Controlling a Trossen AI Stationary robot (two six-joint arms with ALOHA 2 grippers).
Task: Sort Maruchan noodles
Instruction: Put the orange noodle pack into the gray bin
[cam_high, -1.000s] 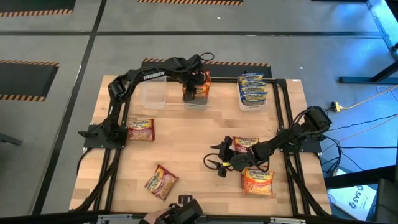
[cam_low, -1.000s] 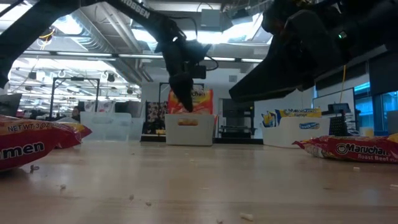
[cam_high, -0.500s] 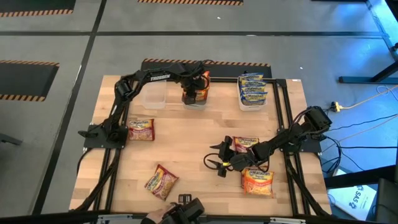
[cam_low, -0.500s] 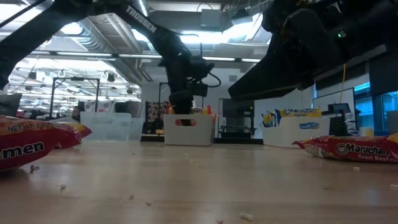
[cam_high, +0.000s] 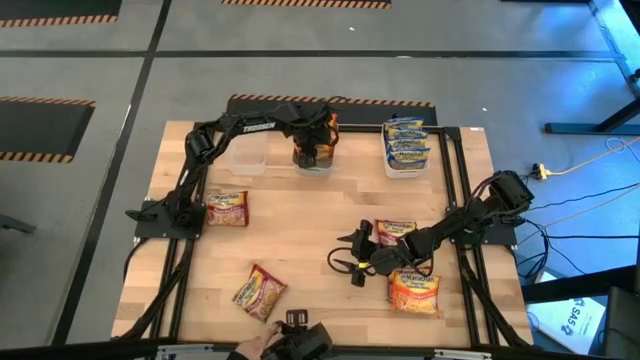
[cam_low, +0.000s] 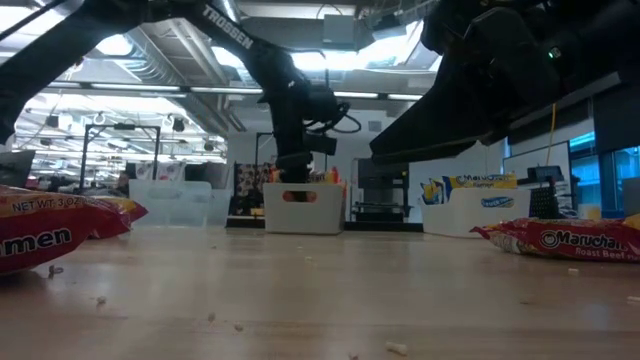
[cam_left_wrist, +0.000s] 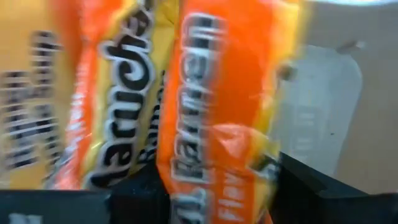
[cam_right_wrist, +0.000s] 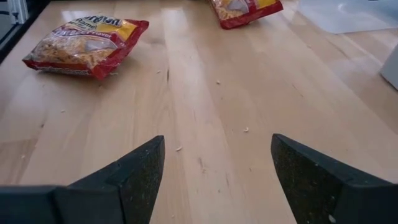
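Overhead and table-level views of a wooden table (cam_high: 310, 230) with three tubs along its far edge. The left gripper (cam_high: 308, 152) reaches down into the middle tub (cam_low: 303, 207), which holds orange Maruchan packets (cam_high: 327, 137); the left wrist view is filled by an orange packet (cam_left_wrist: 217, 112) standing between that arm's two dark fingers (cam_left_wrist: 323, 186), but whether the fingers press on it or stand clear of it cannot be told. The right tub (cam_high: 405, 165) holds a stack of blue-and-yellow packets (cam_high: 406, 140); the left tub (cam_high: 248, 152) shows no packet inside (its contents are hard to make out through the clear walls). The right gripper (cam_high: 348, 262) hovers low over bare wood near the middle of the table, fingers (cam_right_wrist: 134, 174) spread wide with nothing between them. Loose packets lie on the tabletop: a red packet (cam_high: 227, 207) at the left beside the left arm's base, a second red packet (cam_high: 260, 292) toward the near left, a third red packet (cam_high: 394, 231) just beyond the right arm's wrist, and one orange packet (cam_high: 414, 290) at the near right, next to that arm. In the right wrist view two red packets (cam_right_wrist: 87, 45) lie ahead of the open fingers, well apart from them.
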